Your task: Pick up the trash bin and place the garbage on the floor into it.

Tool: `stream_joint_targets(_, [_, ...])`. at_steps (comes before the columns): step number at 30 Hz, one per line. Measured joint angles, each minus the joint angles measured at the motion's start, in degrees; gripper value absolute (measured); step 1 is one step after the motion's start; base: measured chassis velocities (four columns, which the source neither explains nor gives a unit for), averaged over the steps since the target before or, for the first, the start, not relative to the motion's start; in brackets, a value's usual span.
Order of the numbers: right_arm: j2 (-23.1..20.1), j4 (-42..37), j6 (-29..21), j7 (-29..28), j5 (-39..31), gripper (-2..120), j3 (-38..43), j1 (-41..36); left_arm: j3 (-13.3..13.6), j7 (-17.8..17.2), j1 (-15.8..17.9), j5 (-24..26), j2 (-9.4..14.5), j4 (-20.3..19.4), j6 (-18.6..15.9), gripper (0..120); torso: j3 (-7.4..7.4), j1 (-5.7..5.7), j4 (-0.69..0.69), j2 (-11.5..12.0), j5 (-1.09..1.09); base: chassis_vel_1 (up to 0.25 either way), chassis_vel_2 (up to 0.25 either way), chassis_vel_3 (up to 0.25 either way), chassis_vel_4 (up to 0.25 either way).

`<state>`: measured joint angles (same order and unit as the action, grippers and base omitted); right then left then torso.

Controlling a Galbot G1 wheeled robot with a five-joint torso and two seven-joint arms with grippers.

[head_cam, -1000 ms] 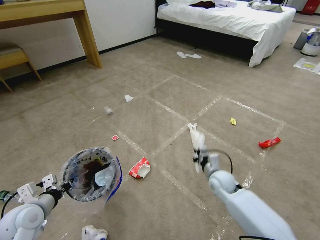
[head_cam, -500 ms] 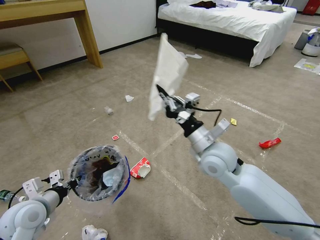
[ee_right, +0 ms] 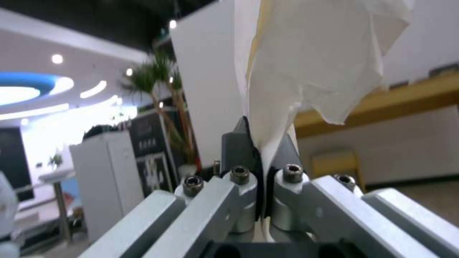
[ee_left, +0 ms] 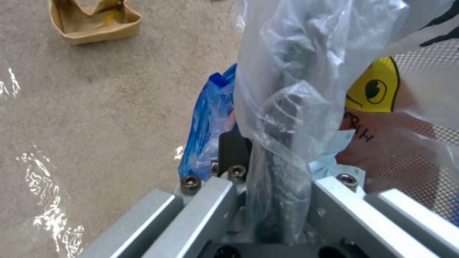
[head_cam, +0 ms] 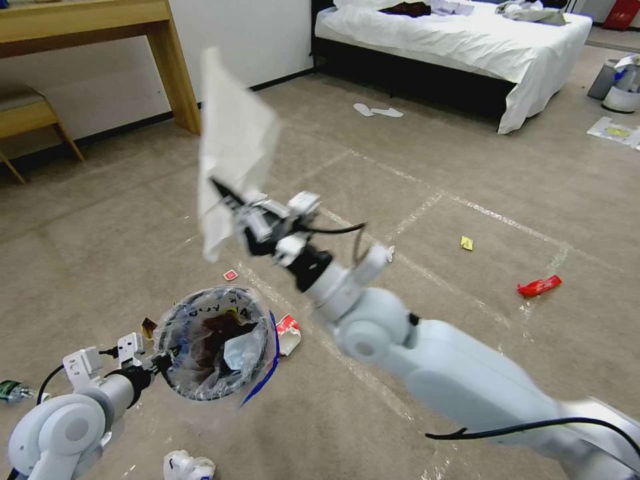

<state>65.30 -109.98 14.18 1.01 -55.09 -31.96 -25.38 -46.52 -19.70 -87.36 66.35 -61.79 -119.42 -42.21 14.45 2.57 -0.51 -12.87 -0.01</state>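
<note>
My left gripper (head_cam: 159,363) is shut on the left rim of the trash bin (head_cam: 217,350), which hangs just above the floor (head_cam: 433,173). The left wrist view shows its fingers (ee_left: 234,150) clamped on the rim and crinkly liner (ee_left: 296,71). My right gripper (head_cam: 230,200) is shut on a white paper bag (head_cam: 233,140), held high, above and behind the bin. The right wrist view shows the bag (ee_right: 311,64) pinched between the jaws. Garbage lies around: a torn red-white cup (head_cam: 288,333), a red wrapper (head_cam: 539,286), a white crumpled wad (head_cam: 188,465) and brown cardboard (ee_left: 93,19).
A bed (head_cam: 467,40) stands at the back, with white slippers (head_cam: 377,111) before it. A wooden desk leg (head_cam: 177,73) and a stool (head_cam: 27,113) are at the back left. A grey bin (head_cam: 617,83) sits far right. Small red (head_cam: 230,275) and yellow (head_cam: 466,243) scraps lie on the carpet.
My right arm has lifted the white paper bag off the floor and swung it left, toward the bin. The left arm has shifted the bin slightly right.
</note>
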Motion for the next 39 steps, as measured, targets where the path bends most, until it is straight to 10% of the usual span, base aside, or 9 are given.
stream_joint_targets(39, [2.25,11.44,0.76,1.46,12.90,0,-12.30,-3.83,-1.16,-3.51,-1.01,6.26,2.44,-1.55,0.08,0,0.00,0.00,-0.01,0.00,0.01,0.000,0.000,0.000,0.000])
